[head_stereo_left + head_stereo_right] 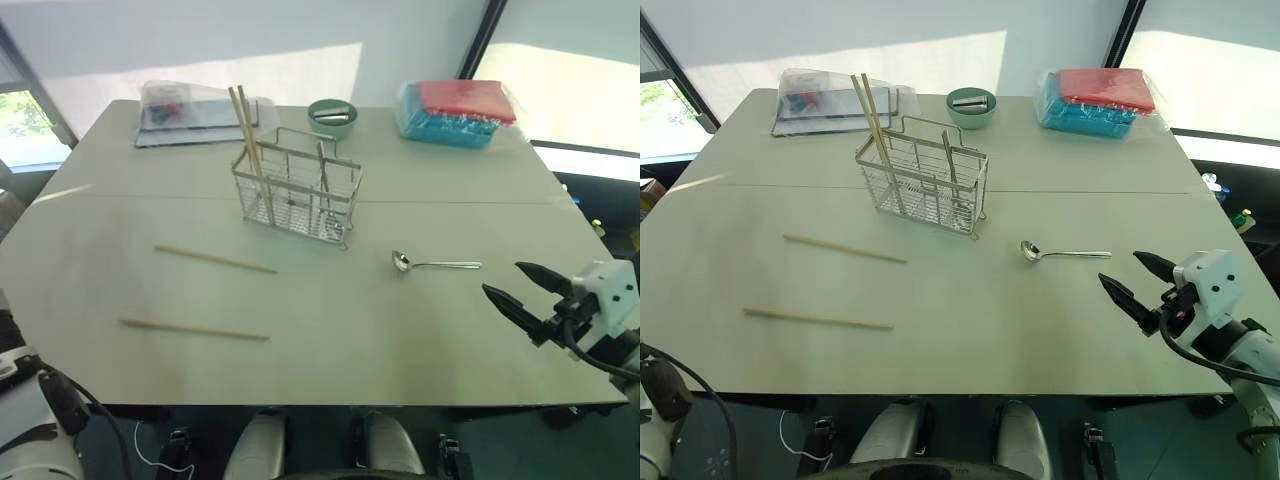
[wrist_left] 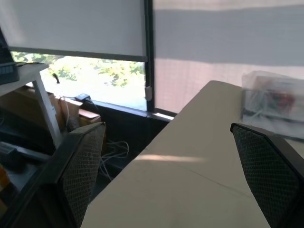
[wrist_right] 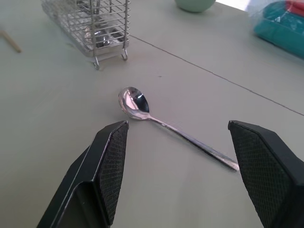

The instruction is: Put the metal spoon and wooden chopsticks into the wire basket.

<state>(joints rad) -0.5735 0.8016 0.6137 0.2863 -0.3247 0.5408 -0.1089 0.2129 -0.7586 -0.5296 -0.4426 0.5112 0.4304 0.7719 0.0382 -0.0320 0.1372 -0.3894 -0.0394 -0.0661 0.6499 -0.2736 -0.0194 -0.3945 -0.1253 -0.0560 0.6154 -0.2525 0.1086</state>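
Wire basket point(image 1: 297, 195) contents obscured by mesh, table point(image 1: 330, 330) edge cropped

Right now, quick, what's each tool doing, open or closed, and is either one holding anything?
Left tool: open, holding nothing, out past the table edge.
Right tool: open, holding nothing, aimed at the spoon lying on the table.

table point(image 1: 330, 340) | green bowl point(image 1: 331, 117) | red-blue package point(image 1: 458, 112) | clear packet point(image 1: 195, 108)
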